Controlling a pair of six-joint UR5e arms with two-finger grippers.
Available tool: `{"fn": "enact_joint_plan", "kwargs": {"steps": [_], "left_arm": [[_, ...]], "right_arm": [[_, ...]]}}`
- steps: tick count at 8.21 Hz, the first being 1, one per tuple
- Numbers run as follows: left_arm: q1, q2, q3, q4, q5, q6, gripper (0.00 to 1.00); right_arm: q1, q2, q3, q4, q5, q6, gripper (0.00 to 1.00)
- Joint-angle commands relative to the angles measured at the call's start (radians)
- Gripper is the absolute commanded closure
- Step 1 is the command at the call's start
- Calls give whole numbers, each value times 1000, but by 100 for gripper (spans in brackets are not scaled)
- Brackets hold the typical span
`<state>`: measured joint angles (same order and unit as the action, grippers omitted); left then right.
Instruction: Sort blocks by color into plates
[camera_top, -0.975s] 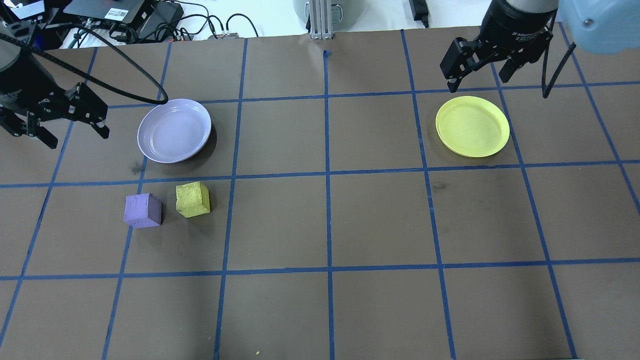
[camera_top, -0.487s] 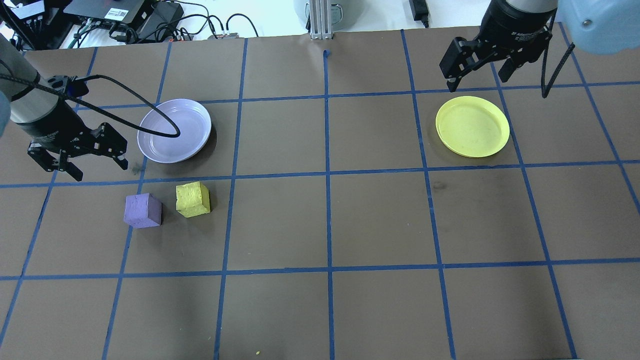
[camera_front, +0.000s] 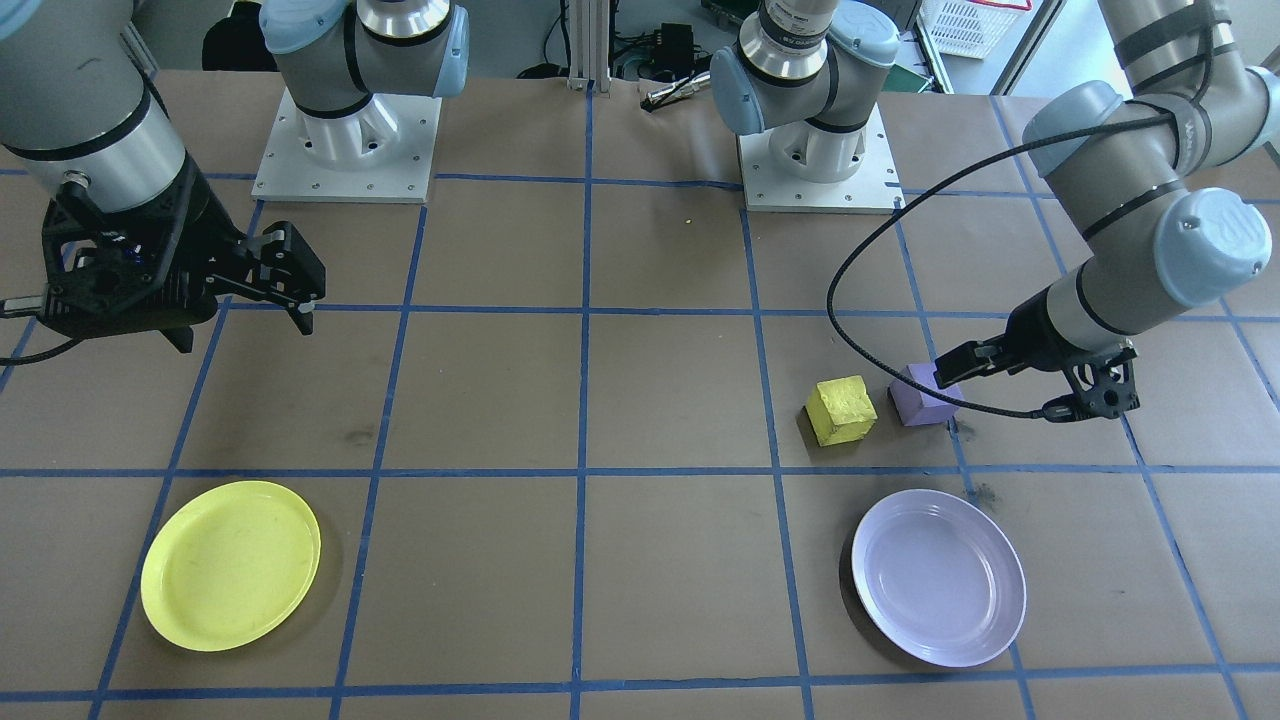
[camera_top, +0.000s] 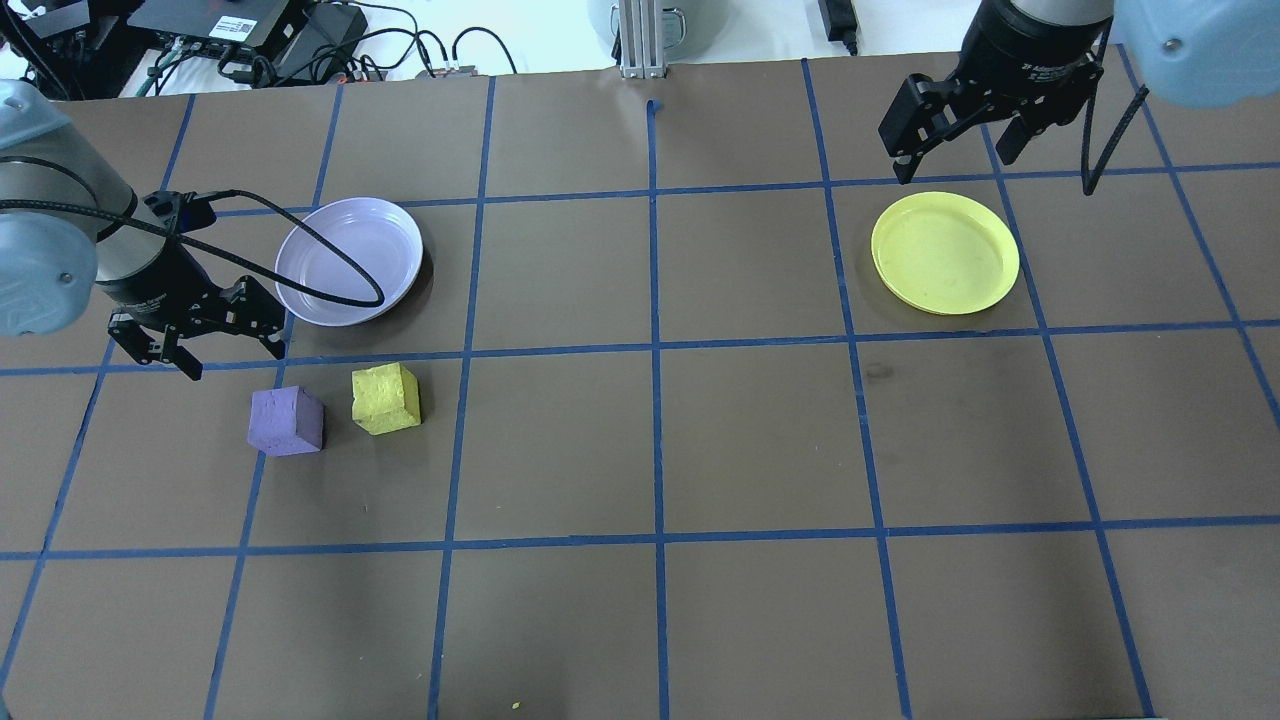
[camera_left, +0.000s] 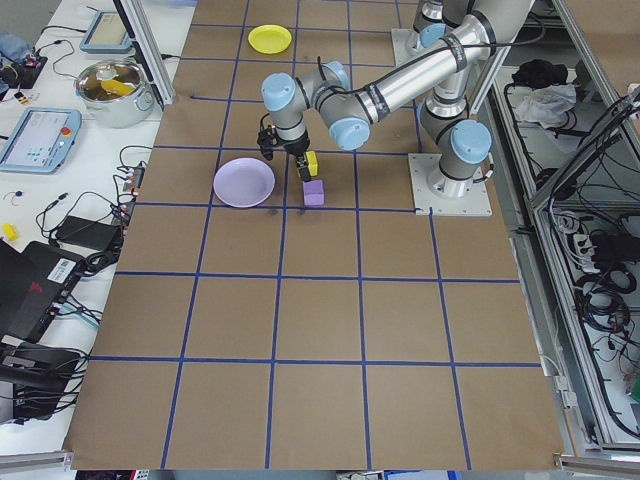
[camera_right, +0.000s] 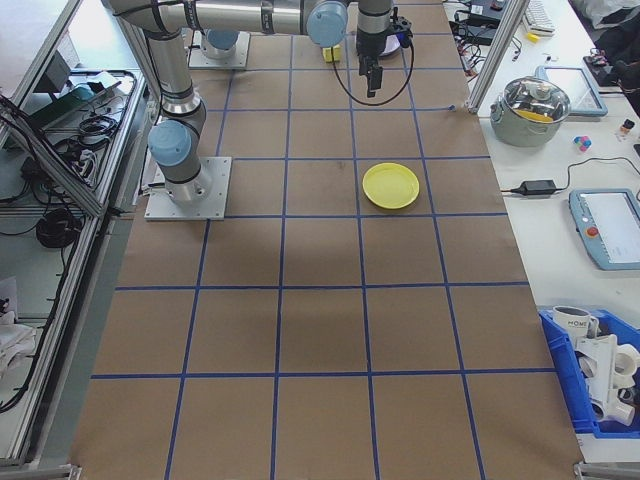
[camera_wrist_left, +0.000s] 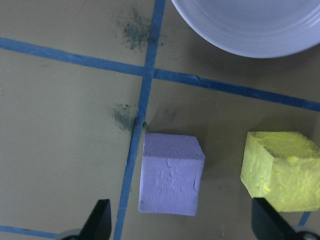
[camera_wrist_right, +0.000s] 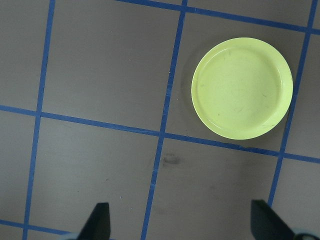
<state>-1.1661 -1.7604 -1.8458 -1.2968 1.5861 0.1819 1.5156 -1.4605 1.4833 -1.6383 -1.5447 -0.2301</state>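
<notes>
The purple block (camera_top: 285, 422) and the yellow block (camera_top: 385, 398) sit side by side on the brown table, just in front of the lavender plate (camera_top: 340, 245). My left gripper (camera_top: 234, 358) hovers open a little behind and to the left of the purple block. In the left wrist view the purple block (camera_wrist_left: 171, 174) lies between the open fingertips (camera_wrist_left: 100, 220), with the yellow block (camera_wrist_left: 280, 170) to its right. My right gripper (camera_top: 955, 165) hangs open behind the empty yellow plate (camera_top: 945, 253), which also shows in the right wrist view (camera_wrist_right: 242, 87).
A black cable (camera_top: 330, 290) from my left wrist loops over the lavender plate. Blue tape lines (camera_top: 655, 345) grid the table. The two arm bases (camera_front: 345, 150) stand at the robot's side of the table. Cables and electronics (camera_top: 230, 30) lie beyond the far edge.
My left arm has swung from the far left edge toward the blocks, ending just behind the purple block. The right arm, blocks and plates have not moved.
</notes>
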Motion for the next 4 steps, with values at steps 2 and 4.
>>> {"fn": "enact_joint_plan", "kwargs": {"steps": [2,4], "left_arm": [[5,-76,-7,48,-3,-10,0],[5,-117,-9,48,-5,-10,0]], "right_arm": [[0,0,0,-5,0,0,0],[0,2,0,-5,0,-3,0]]}}
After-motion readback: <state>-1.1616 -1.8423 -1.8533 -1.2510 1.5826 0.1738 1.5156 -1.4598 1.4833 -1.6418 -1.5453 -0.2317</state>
